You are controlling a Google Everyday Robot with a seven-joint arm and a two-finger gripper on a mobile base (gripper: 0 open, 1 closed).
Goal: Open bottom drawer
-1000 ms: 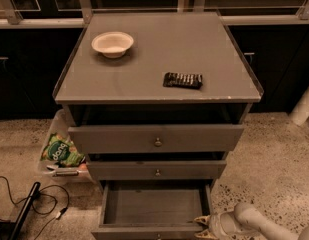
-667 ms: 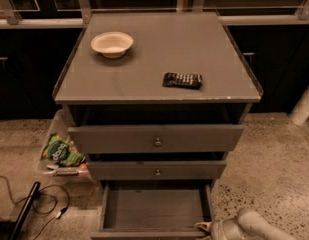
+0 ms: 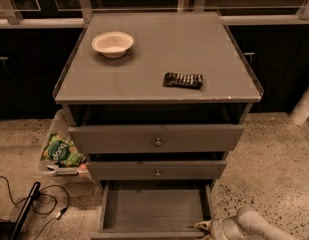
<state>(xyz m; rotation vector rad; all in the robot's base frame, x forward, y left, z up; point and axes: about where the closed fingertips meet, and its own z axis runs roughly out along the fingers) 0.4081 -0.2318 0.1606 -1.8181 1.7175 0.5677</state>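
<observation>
Right at the bottom edge, on your right, your gripper (image 3: 205,227) sits low by the right front corner of the bottom drawer (image 3: 154,206). It looks like it touches that corner, but you cannot tell if it is gripping anything or has let go. The pale arm (image 3: 256,226) runs off to the right behind it.

The bottom drawer is wide open, and you can look down onto its bare floor. Just above it is the middle drawer (image 3: 119,171) with a small round knob (image 3: 157,173). Above that is the top drawer (image 3: 109,139), sticking out a little.

To the left, on the floor, lie some dark cables (image 3: 49,204) and a green bag (image 3: 61,151) in a clear bin.

Farther back, on the grey cabinet top (image 3: 144,79), a black flat thing (image 3: 183,80) lies near the right side. A white bowl (image 3: 112,44) stands at the far left.
</observation>
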